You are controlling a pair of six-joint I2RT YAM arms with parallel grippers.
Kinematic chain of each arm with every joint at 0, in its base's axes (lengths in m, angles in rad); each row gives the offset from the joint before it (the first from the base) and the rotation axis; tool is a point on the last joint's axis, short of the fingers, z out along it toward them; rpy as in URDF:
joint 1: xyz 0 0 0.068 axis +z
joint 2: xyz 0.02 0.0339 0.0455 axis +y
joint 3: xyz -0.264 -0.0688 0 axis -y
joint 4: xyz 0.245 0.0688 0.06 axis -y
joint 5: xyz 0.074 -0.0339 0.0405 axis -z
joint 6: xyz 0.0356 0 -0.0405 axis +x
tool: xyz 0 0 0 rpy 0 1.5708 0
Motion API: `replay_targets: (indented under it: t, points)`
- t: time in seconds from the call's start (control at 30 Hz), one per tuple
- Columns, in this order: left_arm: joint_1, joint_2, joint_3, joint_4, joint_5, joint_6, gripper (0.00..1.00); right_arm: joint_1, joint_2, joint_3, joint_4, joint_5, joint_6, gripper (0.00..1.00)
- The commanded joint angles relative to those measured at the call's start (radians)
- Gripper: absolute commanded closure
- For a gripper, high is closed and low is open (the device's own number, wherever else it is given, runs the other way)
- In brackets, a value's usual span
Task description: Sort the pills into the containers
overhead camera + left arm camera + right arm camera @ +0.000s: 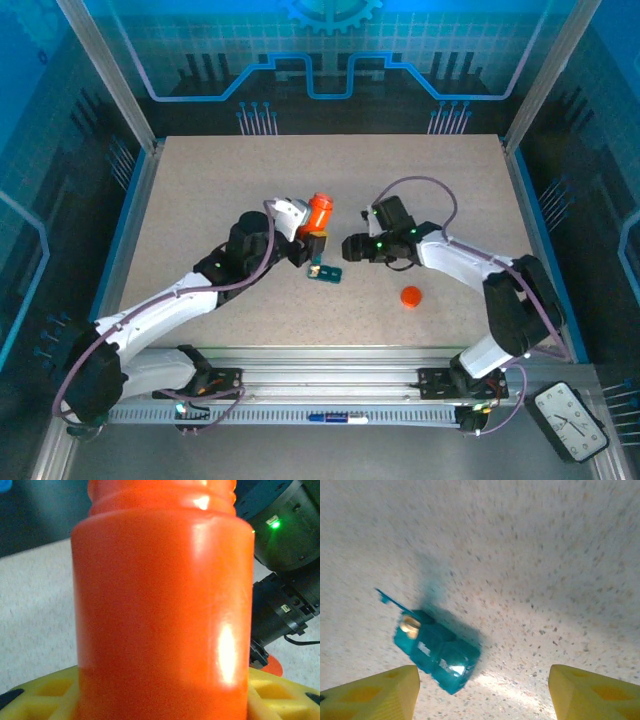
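Bottle (160, 605) cut off at 12 and 6 o'clock. Box (436, 650) blurred; the pale bit (410, 626) at its 10 o'clock end is unidentifiable.

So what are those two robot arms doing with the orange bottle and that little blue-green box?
They are sorting pills. The left arm's jaws are clamped on the orange bottle, and its cap lies off to the side on the table. The right arm's jaws hang open over the small teal pill box. The lid at one end of the box is flipped open, and a pale pill sits in that compartment.
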Motion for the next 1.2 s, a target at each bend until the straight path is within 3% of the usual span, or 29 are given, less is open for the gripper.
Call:
replay_targets:
  t: [0.0, 0.33, 0.67, 0.77, 1.17]
  points:
    - [0.002, 0.036, 0.06, 0.177, 0.019, 0.057, 1.0, -0.045, -0.074, 0.022, -0.118, 0.021, -0.016, 0.29]
    - [0.047, 0.344, 0.176, 0.606, 0.091, 0.122, 1.0, -0.155, -0.23, -0.116, -0.321, 0.18, -0.079, 0.27]
    - [0.181, 0.755, 0.399, 1.099, 0.283, -0.076, 1.0, -0.173, -0.197, -0.185, -0.425, 0.251, -0.049, 0.23]
    - [0.205, 0.807, 0.431, 1.107, 0.293, -0.131, 1.0, -0.17, -0.181, -0.199, -0.423, 0.246, -0.044, 0.23]
    - [0.222, 0.835, 0.382, 1.012, 0.345, -0.016, 1.0, -0.129, -0.097, -0.21, -0.391, 0.24, -0.044, 0.23]
